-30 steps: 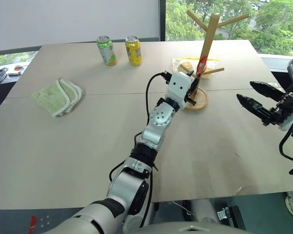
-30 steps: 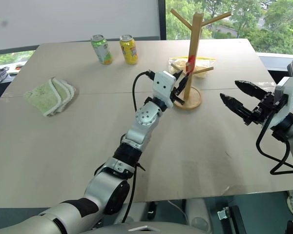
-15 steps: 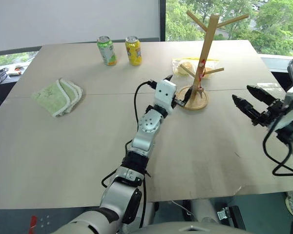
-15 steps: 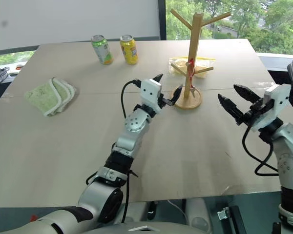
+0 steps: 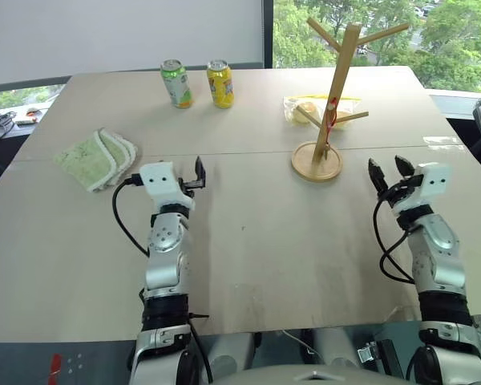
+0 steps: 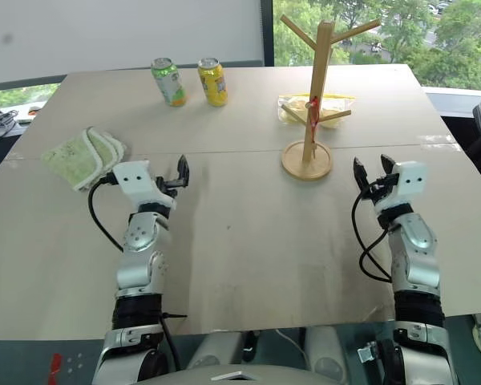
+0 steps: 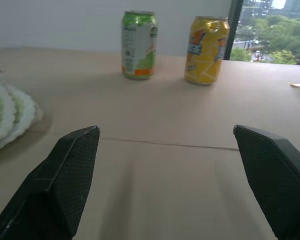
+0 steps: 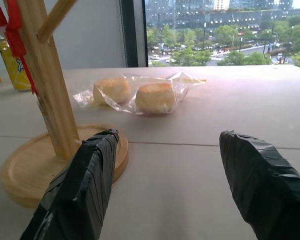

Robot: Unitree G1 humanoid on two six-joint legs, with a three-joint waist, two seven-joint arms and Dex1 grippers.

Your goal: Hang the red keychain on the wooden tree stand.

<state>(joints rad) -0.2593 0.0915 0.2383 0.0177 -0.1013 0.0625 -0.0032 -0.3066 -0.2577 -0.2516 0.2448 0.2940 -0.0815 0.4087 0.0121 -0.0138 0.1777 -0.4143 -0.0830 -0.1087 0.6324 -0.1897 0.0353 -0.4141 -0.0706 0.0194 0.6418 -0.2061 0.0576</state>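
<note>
With the red keychain (image 5: 330,111) hanging from a peg of the wooden tree stand (image 5: 334,88) and both the left gripper (image 7: 165,185) and right gripper (image 8: 165,185) spread empty, treat it as light and dangling, and pinch its red loop if regrasping.
</note>
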